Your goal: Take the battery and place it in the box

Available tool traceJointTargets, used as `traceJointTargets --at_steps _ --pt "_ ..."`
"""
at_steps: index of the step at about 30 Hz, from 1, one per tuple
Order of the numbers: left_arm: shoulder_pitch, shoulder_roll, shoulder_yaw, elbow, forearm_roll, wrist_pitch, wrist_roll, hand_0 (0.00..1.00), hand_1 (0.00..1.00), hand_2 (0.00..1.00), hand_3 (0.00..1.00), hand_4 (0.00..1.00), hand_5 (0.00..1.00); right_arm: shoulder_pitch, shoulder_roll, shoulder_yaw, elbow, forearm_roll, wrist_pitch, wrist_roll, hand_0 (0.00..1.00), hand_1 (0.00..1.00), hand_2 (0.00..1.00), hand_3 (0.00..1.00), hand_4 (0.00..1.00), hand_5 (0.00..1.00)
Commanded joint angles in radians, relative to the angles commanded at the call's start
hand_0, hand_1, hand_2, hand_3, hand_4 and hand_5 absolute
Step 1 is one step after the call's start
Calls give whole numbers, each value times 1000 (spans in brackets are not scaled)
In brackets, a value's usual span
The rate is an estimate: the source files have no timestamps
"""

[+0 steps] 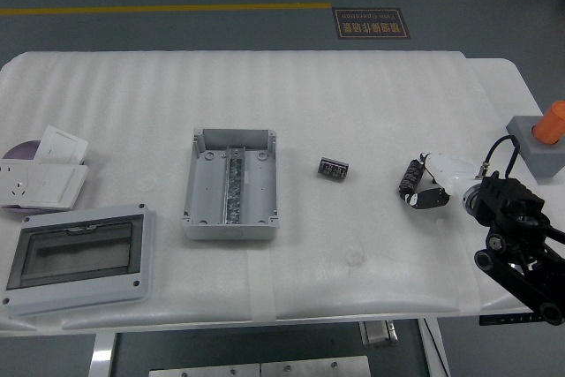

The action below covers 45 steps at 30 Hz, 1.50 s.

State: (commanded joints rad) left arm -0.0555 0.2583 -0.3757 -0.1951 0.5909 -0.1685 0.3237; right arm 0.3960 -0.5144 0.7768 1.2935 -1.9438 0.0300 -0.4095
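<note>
The battery (334, 169), a small dark block, lies on the white table right of centre. The grey open box (231, 184) sits to its left, with a metal rail running down its middle. My right hand (415, 184), white with black fingers, comes in from the lower right on a black arm (516, 236). It hovers just above the table, a short way right of the battery and apart from it. Its fingers hold a small dark ridged part. The left arm is not in view.
The box's grey lid with a clear window (79, 258) lies at the front left. A white socket plate, papers and a purple disc (40, 169) sit at the far left. A grey block with an orange knob (540, 140) stands at the right edge.
</note>
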Motion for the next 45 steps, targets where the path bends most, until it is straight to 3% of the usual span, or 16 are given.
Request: traceJointTargets --at_steps 8,14,22,28,29,34,35,40,41,45 --pt "-2 0 4 0 -2 2 -4 602 669 548 576 514 350 3 1 -5 18 7 -33 28 363 516 590 708 206 69" --pt "-1 -1 -7 0 9 1 0 602 668 550 579 517 360 5 6 -11 90 65 -65 51 356 514 582 704 181 32" --pt "1 -6 -54 1 54 -6 24 600 668 551 578 520 371 37 44 -70 208 175 -187 131 354 514 575 700 166 31" --pt "4 -7 -73 1 72 -10 36 601 668 552 579 531 393 85 84 -159 232 274 -292 200 384 516 577 703 188 38" --pt "4 -7 -74 1 72 -10 35 601 668 554 580 532 405 91 89 -171 235 295 -301 210 402 509 601 704 270 107" --pt "8 -6 -83 1 77 -12 35 601 668 554 580 532 405 124 121 -242 232 404 -333 261 402 509 601 704 270 107" --pt "9 -6 -85 1 78 -12 36 600 668 551 577 541 411 130 129 -255 227 420 -335 266 670 727 759 768 483 252" --pt "9 -7 -84 1 77 -12 35 600 668 551 577 541 411 163 173 -310 197 464 -324 276 670 727 759 768 483 252" --pt "9 -7 -84 1 77 -12 35 600 668 549 575 541 409 168 177 -317 193 469 -321 276 934 934 932 934 573 292" --pt "8 -6 -84 1 77 -12 34 600 668 549 575 541 409 189 187 -344 174 480 -310 272 934 934 932 934 573 292"
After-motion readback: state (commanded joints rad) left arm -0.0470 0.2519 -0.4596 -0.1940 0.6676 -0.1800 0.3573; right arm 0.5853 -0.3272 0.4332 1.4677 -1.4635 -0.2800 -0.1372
